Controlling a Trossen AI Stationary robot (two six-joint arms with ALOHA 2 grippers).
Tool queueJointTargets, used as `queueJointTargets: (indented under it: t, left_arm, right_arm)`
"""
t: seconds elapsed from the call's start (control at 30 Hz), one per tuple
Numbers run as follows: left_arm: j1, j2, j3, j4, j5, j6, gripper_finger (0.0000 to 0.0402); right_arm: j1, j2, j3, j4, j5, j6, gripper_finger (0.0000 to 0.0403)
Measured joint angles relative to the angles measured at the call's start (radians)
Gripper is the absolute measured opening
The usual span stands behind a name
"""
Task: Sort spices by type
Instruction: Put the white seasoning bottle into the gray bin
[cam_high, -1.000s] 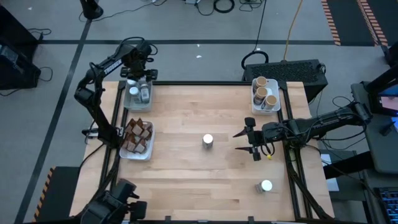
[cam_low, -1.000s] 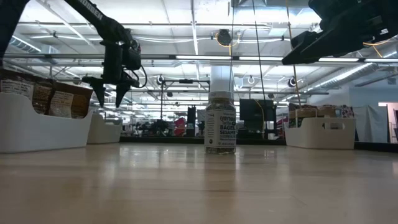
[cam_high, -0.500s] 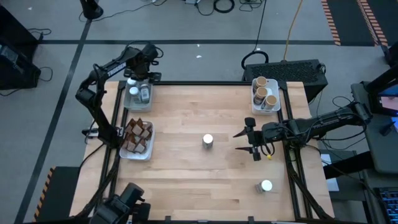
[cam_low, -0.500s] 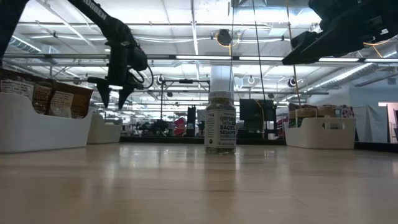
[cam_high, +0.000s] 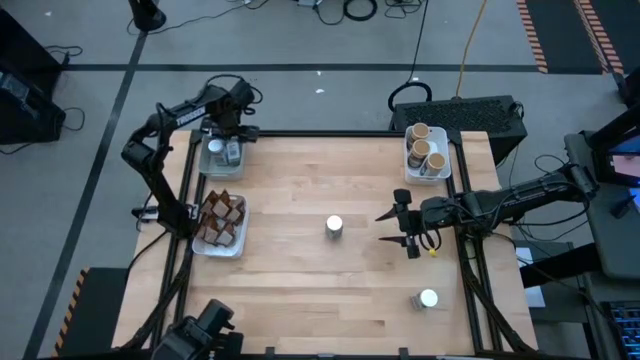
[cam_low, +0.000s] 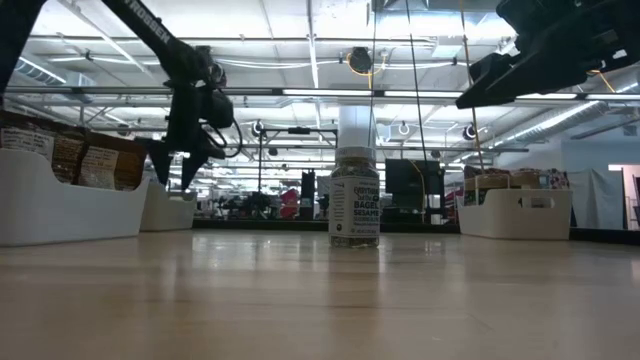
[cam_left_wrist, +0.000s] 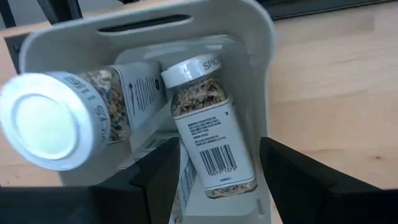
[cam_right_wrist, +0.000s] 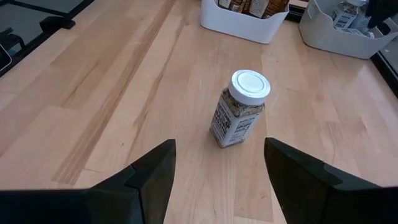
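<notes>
My left gripper (cam_high: 229, 122) hangs open, pointing down over the far-left white tray (cam_high: 205, 160). At least three white-lidded spice jars lie in that tray. One jar (cam_left_wrist: 211, 149) shows between the fingers of my left gripper (cam_left_wrist: 217, 146) with no touch seen; the others lie beside it. Another white-lidded jar (cam_high: 334, 226) stands upright mid-table, in front of my open right gripper (cam_high: 400, 228), and a further one (cam_high: 428, 298) stands near the front right. Brown packets fill the left tray (cam_high: 236, 243). Cork-topped jars fill the far-right tray (cam_high: 443, 168).
The three trays sit along the table's left and far-right edges, and bare wood lies between them. In the low view my left gripper (cam_low: 175, 165) hangs just above the far-left tray's rim (cam_low: 165, 205). My right gripper (cam_right_wrist: 219, 146) hovers above the table, short of the middle jar (cam_right_wrist: 241, 115).
My left gripper has come down toward the far-left tray and drifted slightly, still pointing down. My right gripper and all the jars have kept still.
</notes>
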Motion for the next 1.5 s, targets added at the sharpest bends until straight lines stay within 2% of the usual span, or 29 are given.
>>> queueJointTargets:
  t: [0.33, 0.73, 0.93, 1.5]
  left_arm:
    - [0.0, 0.0, -0.09, 0.104, -0.003, -0.045, 0.0221]
    - [0.003, 0.021, -0.152, 0.148, -0.022, -0.116, 0.0221]
    - [0.0, 0.07, -0.154, 0.141, -0.039, -0.121, 0.0221]
    - [-0.004, 0.085, -0.103, 0.121, -0.026, -0.073, 0.0221]
  right_arm:
    - [0.0, 0.0, 0.0, 0.003, 0.0, 0.0, 0.0226]
    - [0.0, 0.0, 0.0, 0.003, 0.0, 0.0, 0.0226]
    - [0.0, 0.0, 0.0, 0.003, 0.0, -0.001, 0.0226]
    - [0.0, 0.0, 0.0, 0.003, 0.0, -0.011, 0.0226]
